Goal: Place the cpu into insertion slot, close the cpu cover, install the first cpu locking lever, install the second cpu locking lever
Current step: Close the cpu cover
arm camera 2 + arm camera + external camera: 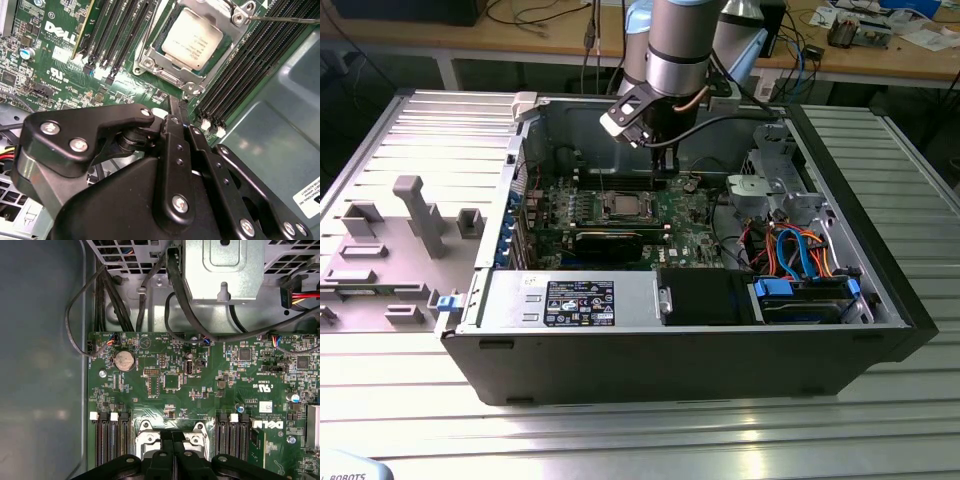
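Closest to both wrist cameras, one black gripper (175, 104) has its two fingers pressed together with nothing visible between them, the tips near a corner of the socket. Just past them, one cpu (192, 37) lies flat in the insertion slot (149, 440). Its silver top shows through the window of the single cpu cover (167, 70), which lies down around it. One thin lever rod (285, 19) runs out from the cover's tab across the memory slots (250, 65), which stand in two banks, one on each side of the socket. Farther on, the first wrist view adds one coin cell (124, 360) and black cables (175, 285). The exterior view takes in one open computer case (680, 350) holding the green board (695, 215), with blue and orange cables (800, 250) toward the exterior view's right.
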